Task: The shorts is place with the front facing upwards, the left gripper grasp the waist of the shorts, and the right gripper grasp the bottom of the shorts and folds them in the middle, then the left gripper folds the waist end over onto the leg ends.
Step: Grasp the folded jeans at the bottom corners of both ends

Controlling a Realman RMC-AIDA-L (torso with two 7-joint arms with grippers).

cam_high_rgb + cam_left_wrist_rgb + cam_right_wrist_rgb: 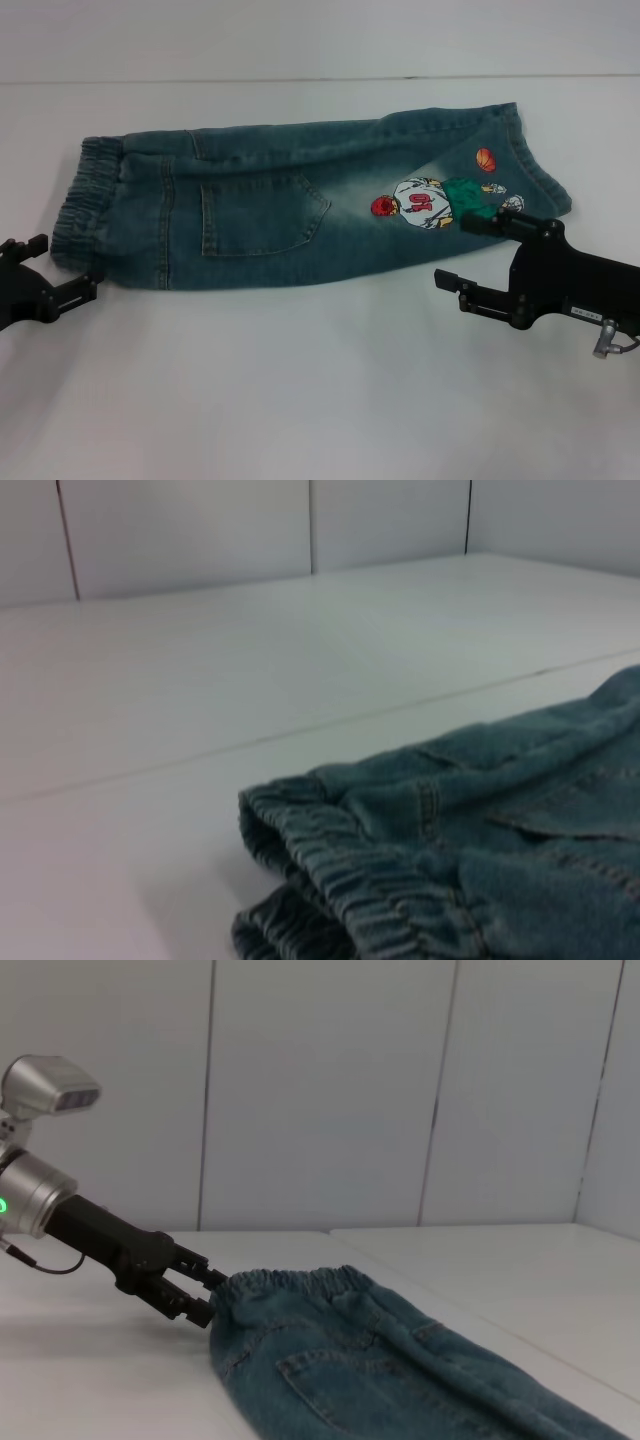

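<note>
The denim shorts (260, 210) lie flat across the white table (300, 380), folded lengthwise, with a back pocket and a cartoon patch on top. The elastic waist (85, 200) is at the left and the leg ends (530, 160) at the right. My left gripper (68, 265) is open, low at the near corner of the waist; the right wrist view shows it (205, 1295) right at the waistband edge. My right gripper (458, 252) is open beside the near leg hem, its far finger over the denim edge. The left wrist view shows the waistband (330, 860) close up.
The white table stretches bare in front of the shorts and behind them. A seam line (300, 80) runs across its far side. White wall panels (400, 1090) stand behind the table.
</note>
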